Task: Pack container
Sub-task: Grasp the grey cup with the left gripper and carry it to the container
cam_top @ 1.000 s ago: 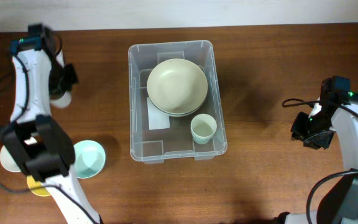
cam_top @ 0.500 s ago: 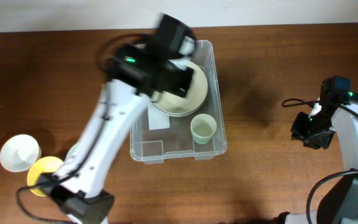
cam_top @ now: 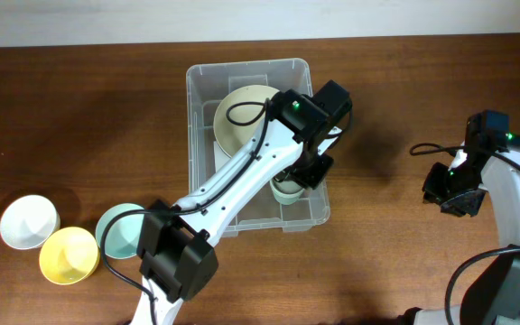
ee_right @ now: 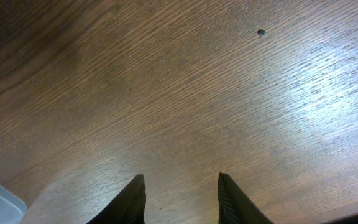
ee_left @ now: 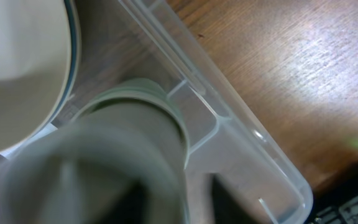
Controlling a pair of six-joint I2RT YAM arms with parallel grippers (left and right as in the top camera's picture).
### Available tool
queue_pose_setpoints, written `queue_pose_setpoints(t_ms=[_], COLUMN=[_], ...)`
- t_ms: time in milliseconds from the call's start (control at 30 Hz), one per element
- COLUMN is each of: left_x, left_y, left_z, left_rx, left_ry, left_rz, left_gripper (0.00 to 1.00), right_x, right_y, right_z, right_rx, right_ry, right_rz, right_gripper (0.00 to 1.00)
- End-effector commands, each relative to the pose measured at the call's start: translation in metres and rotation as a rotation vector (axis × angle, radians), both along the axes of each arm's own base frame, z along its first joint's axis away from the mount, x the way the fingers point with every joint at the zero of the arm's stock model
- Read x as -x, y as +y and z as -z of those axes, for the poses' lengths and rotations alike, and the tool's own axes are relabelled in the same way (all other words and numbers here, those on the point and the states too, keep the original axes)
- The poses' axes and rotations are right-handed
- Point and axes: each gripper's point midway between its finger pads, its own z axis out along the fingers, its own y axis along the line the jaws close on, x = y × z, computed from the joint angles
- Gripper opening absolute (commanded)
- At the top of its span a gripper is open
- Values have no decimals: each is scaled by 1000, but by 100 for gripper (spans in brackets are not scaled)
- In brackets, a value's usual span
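Robot lab, wooden table (cam_top: 422,99), two arms

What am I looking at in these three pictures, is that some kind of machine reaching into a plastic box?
Yes. Two robot arms sit at a wooden table, each ending in a two-finger gripper.

The wide picture looks straight down from above. The other two come from small cameras on the arms' wrists.

In the middle stands a clear plastic container. Inside are a large cream bowl, a white label and a small pale green cup. The left arm reaches over the container, its left gripper above the cup. Its wrist camera shows a blurred pale cup filling the view close up; whether the gripper has hold of it is unclear.

The right gripper hangs open over bare wood, holding nothing.

On the table's left side wait a white bowl, a yellow bowl and a light green bowl.
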Motion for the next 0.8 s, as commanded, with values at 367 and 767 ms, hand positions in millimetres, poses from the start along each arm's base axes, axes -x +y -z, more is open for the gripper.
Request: queue_pose_setpoints(t_ms=[367, 767], left_x=[-42, -22], left_y=[171, 353], left_z=[-137, -63], left_rx=[-107, -269], left_ry=[-342, -73], left_rz=[-454, -1028], left_gripper=[62, 62], right_x=[1, 0], right_y=[-1, -2], right_z=[-2, -2], right_rx=[19, 20], right_ry=[-3, -6], right_rz=[0, 0], right_gripper=[33, 34])
